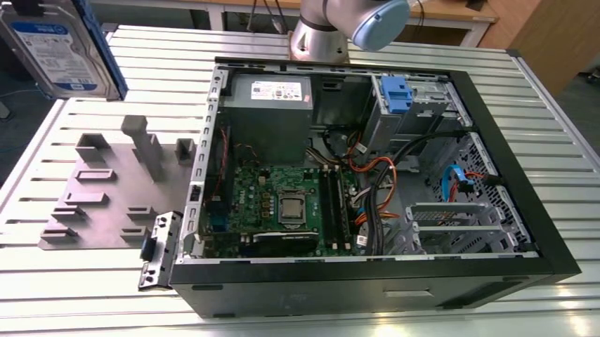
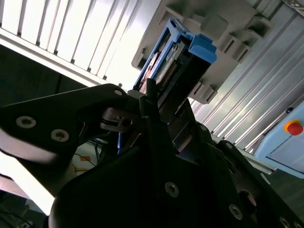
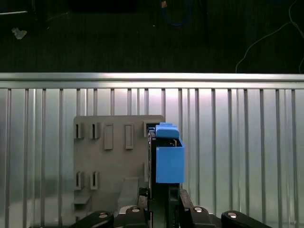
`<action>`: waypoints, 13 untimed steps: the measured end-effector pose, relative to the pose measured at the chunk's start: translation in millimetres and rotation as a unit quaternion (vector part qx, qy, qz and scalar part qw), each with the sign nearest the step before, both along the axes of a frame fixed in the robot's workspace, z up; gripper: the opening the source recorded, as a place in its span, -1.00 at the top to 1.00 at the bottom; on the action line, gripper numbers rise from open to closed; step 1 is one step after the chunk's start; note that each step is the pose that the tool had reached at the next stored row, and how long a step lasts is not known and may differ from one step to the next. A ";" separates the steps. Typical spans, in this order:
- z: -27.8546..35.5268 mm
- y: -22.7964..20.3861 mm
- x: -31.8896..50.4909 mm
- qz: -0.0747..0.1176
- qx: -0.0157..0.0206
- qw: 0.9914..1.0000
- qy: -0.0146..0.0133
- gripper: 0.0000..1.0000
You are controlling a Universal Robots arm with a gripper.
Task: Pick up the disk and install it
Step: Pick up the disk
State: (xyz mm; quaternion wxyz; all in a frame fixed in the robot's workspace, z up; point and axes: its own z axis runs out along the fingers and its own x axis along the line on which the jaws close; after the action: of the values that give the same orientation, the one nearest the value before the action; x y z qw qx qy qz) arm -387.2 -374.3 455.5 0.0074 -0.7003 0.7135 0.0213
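Note:
The disk (image 1: 58, 48) hangs high in the air at the exterior view's far left, its white-and-blue label facing the camera and blue rails along its edges. In the first wrist view the disk (image 3: 167, 154) is seen edge-on, with a blue rail end toward the camera. My gripper (image 3: 164, 199) is shut on its upper part. In the second wrist view the dark fingers (image 2: 152, 102) clamp the disk (image 2: 178, 57) from both sides. The disk is lifted well above the grey fixture plate (image 1: 112, 189) and is to the exterior view's left of the open computer case (image 1: 525, 232).
Inside the case, a grey drive cage with a blue tab (image 1: 398, 95) sits at the far right corner, a power-supply box (image 1: 267, 91) at the far left, and the motherboard (image 1: 281, 203) and cables (image 1: 384, 182) in the middle. The slatted metal table (image 1: 553, 112) surrounds the case. The arm's base (image 1: 324, 35) stands behind it.

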 end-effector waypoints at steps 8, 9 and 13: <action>33.2 0.0 0.0 0.000 0.000 1.000 0.000 0.31; 37.4 0.0 0.0 0.000 0.000 1.000 0.000 0.31; 51.9 0.0 0.0 0.000 0.000 1.000 0.000 0.31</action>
State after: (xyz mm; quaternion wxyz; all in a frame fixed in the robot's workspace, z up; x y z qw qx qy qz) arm -387.2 -374.3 507.4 0.0074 -0.7003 0.7135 0.0213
